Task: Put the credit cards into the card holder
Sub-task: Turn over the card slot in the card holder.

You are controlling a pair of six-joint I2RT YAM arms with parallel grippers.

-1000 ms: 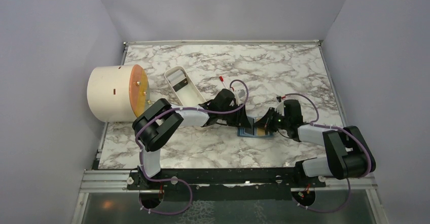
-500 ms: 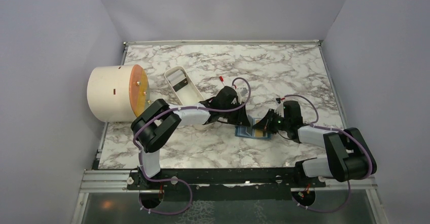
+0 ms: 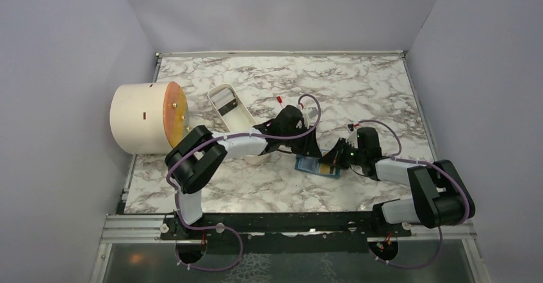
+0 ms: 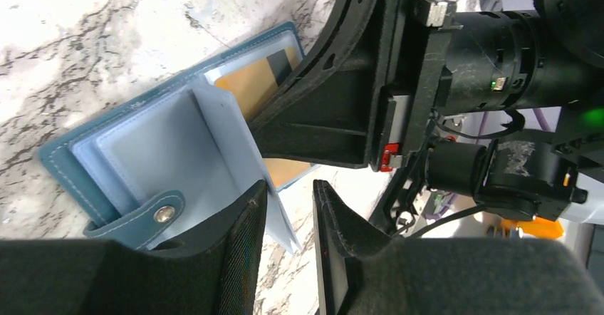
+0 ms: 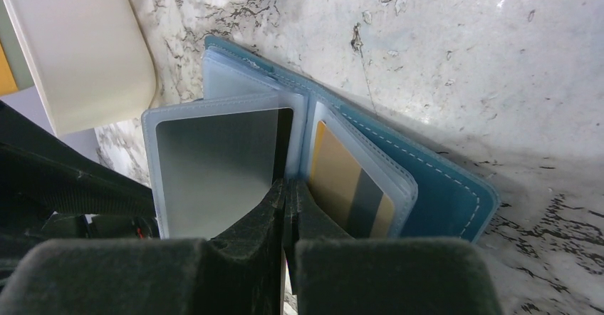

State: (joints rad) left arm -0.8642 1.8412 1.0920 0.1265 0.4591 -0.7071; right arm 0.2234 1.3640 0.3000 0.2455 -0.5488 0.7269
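Looking down at the marble table (image 3: 358,91), I see the blue card holder (image 3: 306,164) lying open, a little toward 4 o'clock from the middle. Both arms meet over it. The left gripper (image 4: 290,190) comes in from 11 o'clock. Its fingers (image 4: 242,251) have a small gap between them, and the corner of a clear page (image 4: 178,151) pokes into that gap, but they are not squeezing it. The little round snap (image 4: 164,214) on its blue tab sits just beside that finger. The right gripper (image 5: 286,187) comes in from 3 o'clock. Its fingers are pressed tight together, with the tips down at the fold between the pages. I cannot tell if something thin is pinched there. The yellow card (image 5: 338,179) sits inside a clear pocket on the right side. The grey card (image 5: 214,165) is inside the standing page. A white tray (image 3: 224,100) lies toward 10 o'clock, and a big cream cylinder (image 3: 137,120) sits at 9 o'clock.
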